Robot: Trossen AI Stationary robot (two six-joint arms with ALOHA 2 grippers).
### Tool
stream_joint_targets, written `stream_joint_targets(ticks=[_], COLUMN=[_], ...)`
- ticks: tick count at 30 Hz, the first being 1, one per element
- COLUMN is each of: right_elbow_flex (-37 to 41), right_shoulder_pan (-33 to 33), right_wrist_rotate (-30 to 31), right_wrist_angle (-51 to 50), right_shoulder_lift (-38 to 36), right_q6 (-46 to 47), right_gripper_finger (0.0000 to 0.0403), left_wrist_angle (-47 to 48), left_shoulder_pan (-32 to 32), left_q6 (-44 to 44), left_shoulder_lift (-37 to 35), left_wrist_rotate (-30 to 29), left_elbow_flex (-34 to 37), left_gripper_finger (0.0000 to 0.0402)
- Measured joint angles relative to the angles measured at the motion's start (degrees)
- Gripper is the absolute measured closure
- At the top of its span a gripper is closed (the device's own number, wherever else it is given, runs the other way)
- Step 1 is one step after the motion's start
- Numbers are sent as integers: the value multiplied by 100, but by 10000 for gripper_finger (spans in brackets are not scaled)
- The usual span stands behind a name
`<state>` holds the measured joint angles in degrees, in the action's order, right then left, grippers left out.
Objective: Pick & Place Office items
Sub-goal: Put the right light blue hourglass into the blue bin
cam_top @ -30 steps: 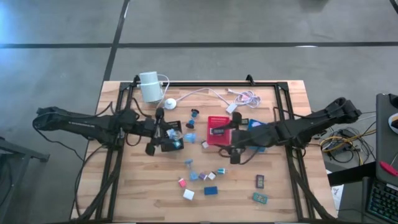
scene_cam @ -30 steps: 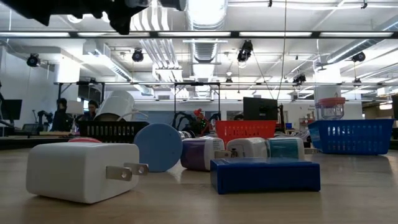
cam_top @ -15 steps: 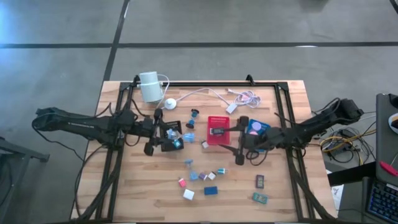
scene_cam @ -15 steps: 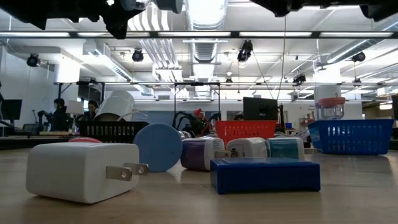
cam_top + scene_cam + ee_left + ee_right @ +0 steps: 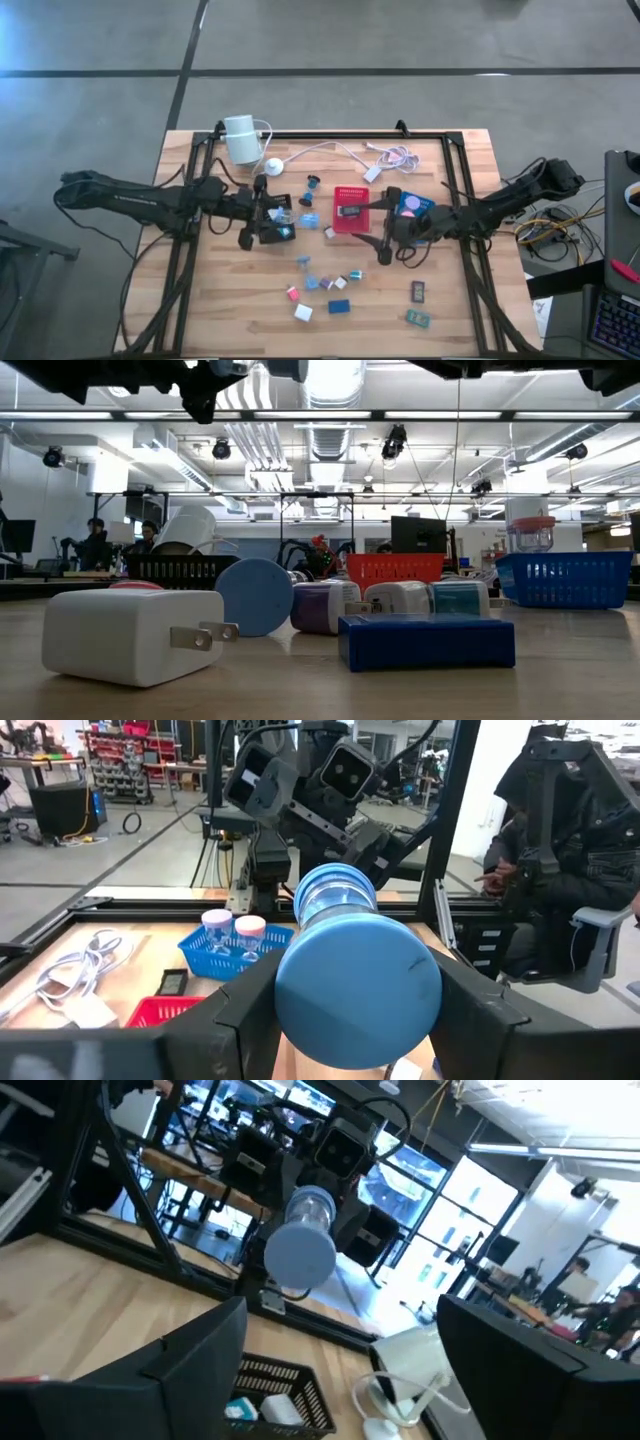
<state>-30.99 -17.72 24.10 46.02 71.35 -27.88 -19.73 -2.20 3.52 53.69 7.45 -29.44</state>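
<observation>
Office items lie in a loose bunch (image 5: 322, 285) low in the middle of the high view, on the wooden table (image 5: 230, 320). More sit off to the lower right, like the small dark clip (image 5: 418, 291). In the low view I see a white block with metal prongs (image 5: 133, 635), a blue block (image 5: 425, 642) and a blue round disc (image 5: 256, 596) close up.

My left end effector (image 5: 268, 222) is a bit left of the middle. It grips a blue round piece (image 5: 357, 981) between its fingers, held up off the table. I think I hold it high to hand it over to my right end effector.

My right end effector (image 5: 385, 241) sits just right of the red tray (image 5: 351, 210). Its fingers (image 5: 190, 1355) are spread wide with nothing between them. A small dark piece (image 5: 350, 211) lies in the red tray. The blue tray (image 5: 412, 207) is partly under that arm, and I cannot tell much about what is in it.

Next I would take the blue piece with my right end effector from my left one.
</observation>
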Motion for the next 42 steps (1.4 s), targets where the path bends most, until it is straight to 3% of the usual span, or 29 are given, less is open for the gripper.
stream_joint_targets(ticks=[7,18,32,36,42], right_elbow_flex=[-495,-1535,-2123,-2088,-2037], right_shoulder_pan=[-2,0,0,2,17], right_wrist_rotate=[-52,644,780,898,905], right_wrist_angle=[-132,-50,-37,-44,-47], right_shoulder_lift=[291,1312,1955,1954,1899], right_q6=[-595,-1423,-1846,-1840,-1766], right_gripper_finger=[41,39,40,65,135], left_wrist_angle=[-176,-180,-259,-254,-254], left_shoulder_pan=[19,32,42,42,56], left_q6=[17,-5,-5,-5,-5], left_shoulder_lift=[444,835,918,916,919], left_wrist_rotate=[-5,-3,4,8,11], left_elbow_flex=[-495,-915,-887,-885,-885], left_gripper_finger=[203,203,203,203,203])
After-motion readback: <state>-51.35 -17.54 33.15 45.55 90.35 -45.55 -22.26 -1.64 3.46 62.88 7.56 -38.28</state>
